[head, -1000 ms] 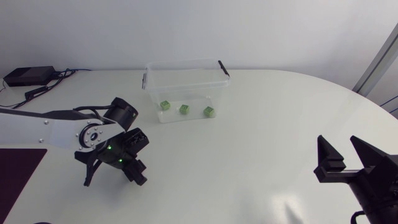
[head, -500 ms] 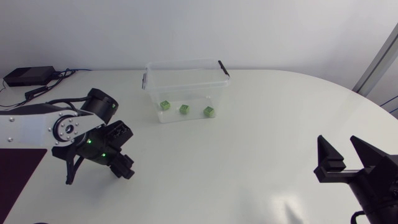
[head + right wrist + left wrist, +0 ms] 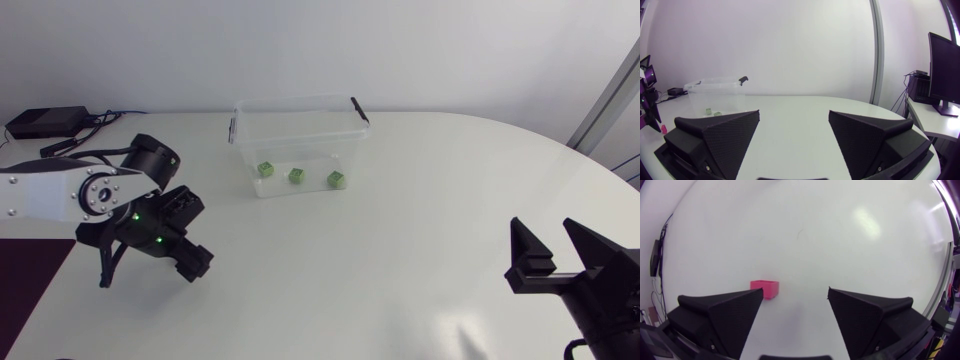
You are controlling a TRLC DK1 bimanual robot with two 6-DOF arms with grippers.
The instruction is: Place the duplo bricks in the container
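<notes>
A clear plastic container (image 3: 296, 106) stands at the back middle of the table, with three green bricks (image 3: 297, 175) on its floor. In the left wrist view a pink brick (image 3: 765, 288) lies on the table just ahead of one fingertip of my left gripper (image 3: 795, 299), and nothing sits between the open fingers. Seen from above, my left gripper (image 3: 150, 268) points down at the table left of the container and hides the pink brick. My right gripper (image 3: 546, 256) stands open and empty at the front right. It faces the back wall, with the container (image 3: 715, 95) off to its left.
A black box with cables (image 3: 45, 122) lies at the back left corner. A dark mat (image 3: 28, 275) sits at the left edge beside my left arm. White tabletop stretches between the container and my right gripper.
My left arm has swung leftward, away from the container. Its fingers have spread from about half open to wide open. The right arm has not moved.
</notes>
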